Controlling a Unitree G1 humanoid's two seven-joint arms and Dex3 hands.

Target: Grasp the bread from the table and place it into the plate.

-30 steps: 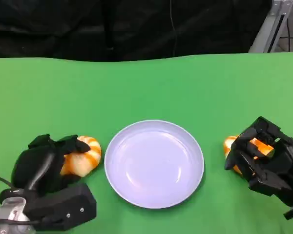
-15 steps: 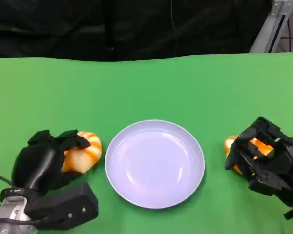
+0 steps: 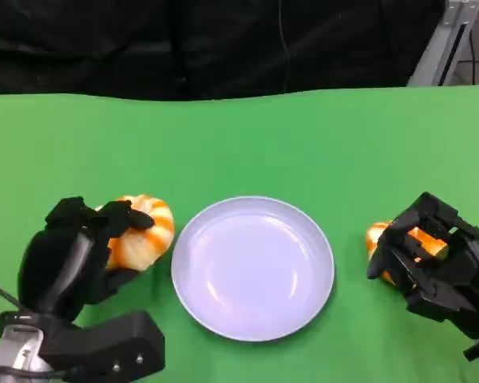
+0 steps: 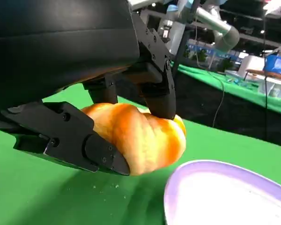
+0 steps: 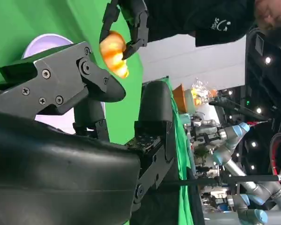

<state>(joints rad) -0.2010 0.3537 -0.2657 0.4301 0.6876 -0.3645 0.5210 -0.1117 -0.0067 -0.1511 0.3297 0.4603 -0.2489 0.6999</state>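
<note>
Left of the round lavender plate (image 3: pixel 253 267), left hand (image 3: pixel 68 259) clamps the orange-striped bread roll (image 3: pixel 137 241). Right hand (image 3: pixel 431 263) hovers empty by another roll (image 3: pixel 377 237). Carry over rim, then release.

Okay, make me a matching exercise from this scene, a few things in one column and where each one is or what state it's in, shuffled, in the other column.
Things:
1. bread roll
2. plate
3. left hand
4. second bread

Places or states:
A. lies on the green table beside the right hand, partly hidden by it
B. stands between the two hands, with nothing in it
C. is held in black fingers, beside the plate's rim
D. grips the striped orange roll

Pairs: 1-C, 2-B, 3-D, 4-A
</note>
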